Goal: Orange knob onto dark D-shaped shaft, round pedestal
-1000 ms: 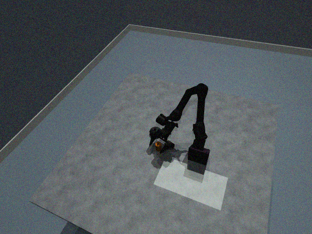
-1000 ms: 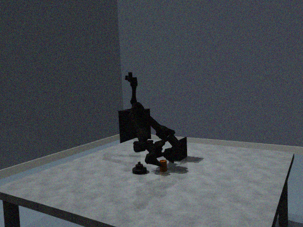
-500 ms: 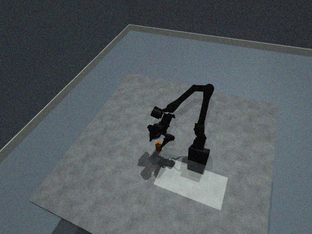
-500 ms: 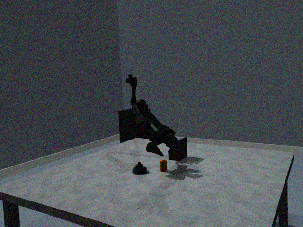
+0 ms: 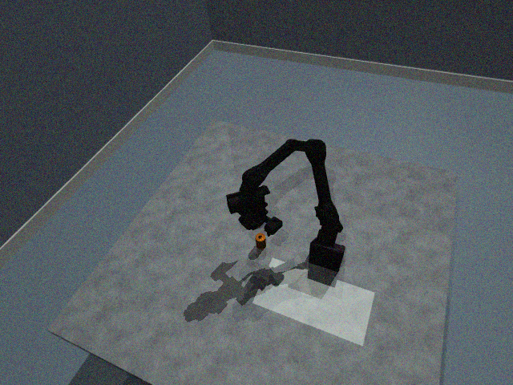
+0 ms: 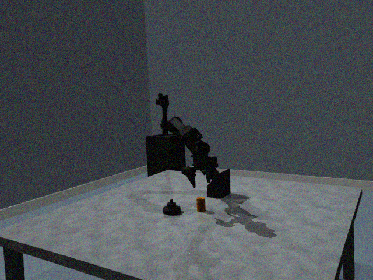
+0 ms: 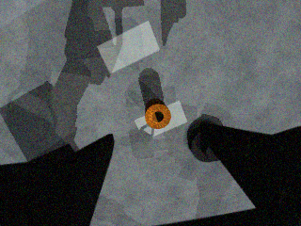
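Note:
The orange knob (image 5: 260, 240) (image 6: 200, 204) (image 7: 151, 124) stands upright on the table, its hole facing up. The dark round pedestal (image 6: 171, 210) (image 7: 197, 142) stands beside it, a short way left of the knob in the exterior view, with its shaft (image 6: 171, 200) pointing up and bare. In the wrist view the right finger covers part of the pedestal. In the top view the pedestal blends into the dark gripper. My gripper (image 5: 261, 230) (image 6: 201, 184) (image 7: 157, 132) is wide open and empty, above the knob, not touching it. The shaft's flat side cannot be made out.
The mottled grey table (image 5: 397, 249) (image 6: 120, 241) carries the arm's dark base (image 5: 326, 257). A bright white patch (image 5: 348, 310) lies in front of the base in the top view. Dark arm shadows fall near the knob. The table's front edge (image 6: 75, 261) shows in the exterior view.

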You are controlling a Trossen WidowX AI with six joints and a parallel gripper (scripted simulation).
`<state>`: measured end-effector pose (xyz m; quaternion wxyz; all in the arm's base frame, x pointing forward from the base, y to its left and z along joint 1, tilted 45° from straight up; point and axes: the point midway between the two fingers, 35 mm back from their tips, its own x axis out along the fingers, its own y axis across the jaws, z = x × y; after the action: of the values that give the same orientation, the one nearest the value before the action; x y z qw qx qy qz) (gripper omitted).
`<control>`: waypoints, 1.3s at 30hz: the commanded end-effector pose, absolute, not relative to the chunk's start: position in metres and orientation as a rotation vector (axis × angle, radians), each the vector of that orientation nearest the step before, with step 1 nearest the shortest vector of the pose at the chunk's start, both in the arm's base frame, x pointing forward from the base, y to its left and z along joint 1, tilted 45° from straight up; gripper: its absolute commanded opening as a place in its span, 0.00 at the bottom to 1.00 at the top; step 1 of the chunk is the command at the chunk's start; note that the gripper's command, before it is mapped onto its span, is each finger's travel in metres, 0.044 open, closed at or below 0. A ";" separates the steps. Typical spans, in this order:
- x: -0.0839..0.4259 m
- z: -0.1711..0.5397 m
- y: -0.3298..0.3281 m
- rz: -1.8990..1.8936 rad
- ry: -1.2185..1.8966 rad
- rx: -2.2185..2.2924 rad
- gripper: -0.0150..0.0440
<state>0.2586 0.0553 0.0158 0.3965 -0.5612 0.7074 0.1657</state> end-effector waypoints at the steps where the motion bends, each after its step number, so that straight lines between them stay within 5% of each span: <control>1: 0.263 0.021 0.056 0.369 1.795 -1.459 1.00; 8: 0.263 0.021 0.056 0.312 1.791 -1.416 1.00; 22: 0.263 0.020 0.054 -0.717 1.465 -0.489 1.00; 39: 0.262 -0.002 0.033 -0.729 1.458 -0.478 1.00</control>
<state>0.2660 0.0490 0.0111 0.6667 -0.2073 0.6418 -0.3173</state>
